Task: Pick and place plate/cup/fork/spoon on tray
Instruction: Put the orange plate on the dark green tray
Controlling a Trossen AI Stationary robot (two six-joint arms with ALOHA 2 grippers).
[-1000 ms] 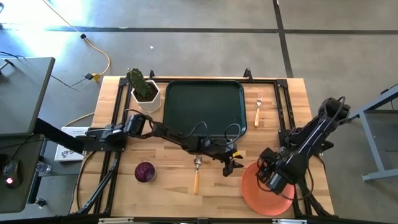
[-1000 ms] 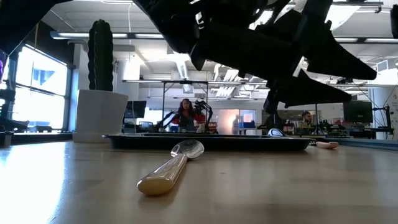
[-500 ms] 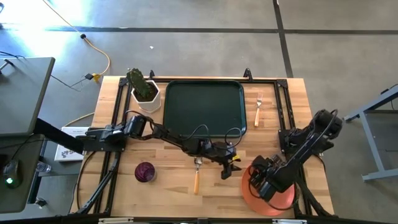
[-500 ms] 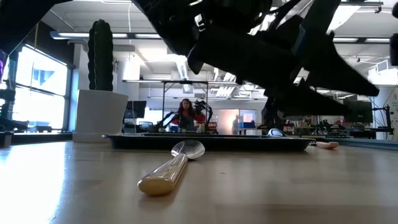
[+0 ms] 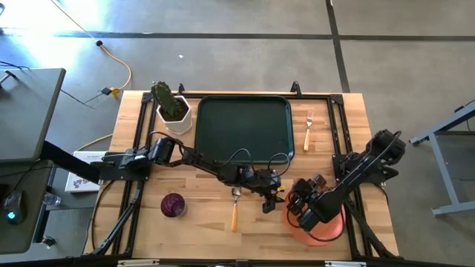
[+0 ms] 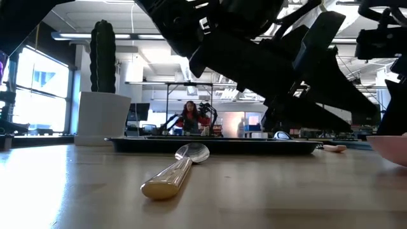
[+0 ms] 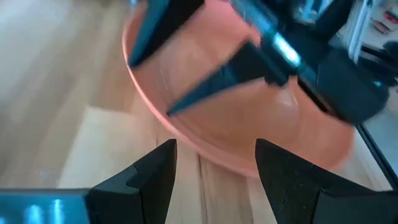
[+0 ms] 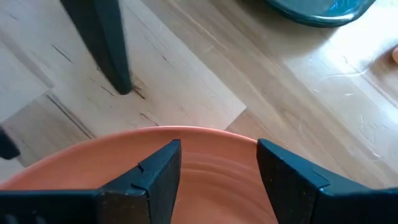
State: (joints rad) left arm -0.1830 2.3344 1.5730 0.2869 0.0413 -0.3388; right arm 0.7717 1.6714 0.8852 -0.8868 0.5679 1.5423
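No legible markings — right gripper (image 5: 297, 210) spread-fingered over the plate (image 5: 330, 226); left gripper (image 5: 272, 200) likewise parted, near the plate's left rim.

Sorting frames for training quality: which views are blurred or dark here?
Left wrist view: motion-blurred, plate and right pincer smeared. Low view: arms are black silhouettes against bright room lights; spoon sharp. Right wrist view: fairly crisp, wood grain readable. High view: evenly lit, tray clear.

Illumination is bright and even in the high view, with soft, short shadows beside the arms. In the low view, ceiling lights and a window at left backlight the arms into dark silhouettes. The left wrist view is motion-blurred; the plate (image 7: 249, 118) appears smeared.
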